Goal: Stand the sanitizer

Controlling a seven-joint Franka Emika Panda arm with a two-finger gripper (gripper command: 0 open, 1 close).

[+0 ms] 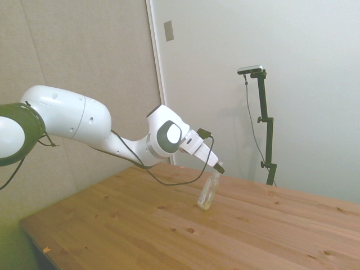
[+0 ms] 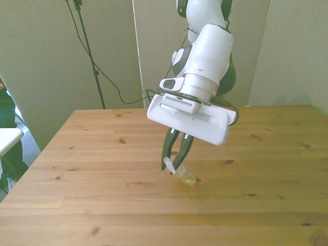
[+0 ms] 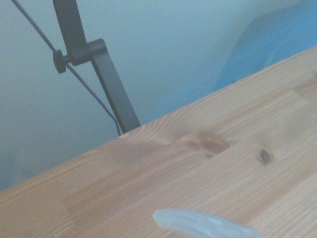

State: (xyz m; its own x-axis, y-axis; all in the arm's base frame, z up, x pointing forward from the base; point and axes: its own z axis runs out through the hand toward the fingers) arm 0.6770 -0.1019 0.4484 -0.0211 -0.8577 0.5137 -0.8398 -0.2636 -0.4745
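1. The table (image 1: 140, 236) is bare pale wood with dark knots; nothing else lies on it near the bottle (image 1: 208, 193), and nothing stands between the arm and the bottle.
2. Behind the table are grey-beige wall panels (image 1: 84, 50), and a small grey plate (image 1: 169, 30) is fixed high on the wall in the side view. At the front view's left edge there are green leaves (image 2: 7, 154) and a bit of a white surface (image 2: 9, 137); both are well clear of the work.
3. A black cable (image 1: 169, 180) loops under the arm's forearm and hangs above the table without touching the bottle.
4. The gripper (image 2: 175, 163) points down and slants toward the tabletop. Its two dark fingers are drawn close together and pinch the bottle's upper end, near the white pump top.
5. The bottle sits near the middle of the table. It is tilted, not upright: in the side view its base rests on the wood and its top leans up to the right, into the fingers.
6. In the front view the bottle runs from the fingertips down toward the front view's right, where its yellowish lower end touches the wood.
7. In the wrist view only a blurred pale sliver of the bottle (image 3: 203, 224) shows against the wood; no detail can be told from it.
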